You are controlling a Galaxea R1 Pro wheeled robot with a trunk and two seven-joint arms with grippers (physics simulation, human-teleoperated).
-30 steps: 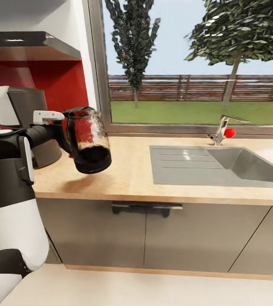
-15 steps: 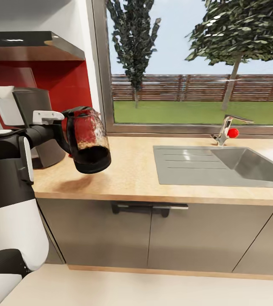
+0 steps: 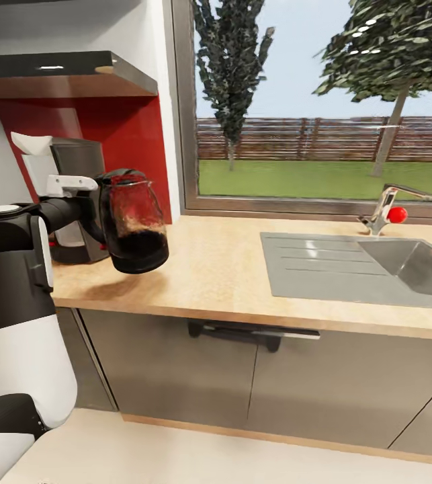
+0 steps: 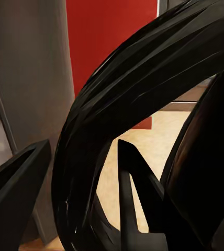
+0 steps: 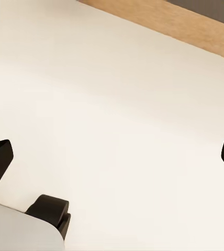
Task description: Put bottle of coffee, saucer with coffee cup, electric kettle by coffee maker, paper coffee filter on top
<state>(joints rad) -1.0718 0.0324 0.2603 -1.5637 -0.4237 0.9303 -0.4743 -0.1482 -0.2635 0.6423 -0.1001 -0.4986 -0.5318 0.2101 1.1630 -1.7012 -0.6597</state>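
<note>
The left gripper is clamped on the electric kettle's black handle, carrying it tilted above the countertop. Just beyond stands the coffee maker. Judged next: lower the kettle upright beside it. The right gripper hangs wide apart, empty.

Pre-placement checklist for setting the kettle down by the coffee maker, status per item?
1. Grip: left gripper shut on the black handle of the electric kettle, with one of its fingers through the handle loop. Ok.
2. Kettle attitude: tilted, held above the countertop, not touching it. Not ok for set-down yet.
3. Landing spot: bare worktop beside the coffee maker, under the kettle. Ok.
4. Sink lies well off towards the window's far side. Ok.
5. Right gripper: open, holding nothing, above pale floor. Ok.
6. Gap between kettle and coffee maker: visible, the kettle hangs in front of the maker, clear of it.
</note>
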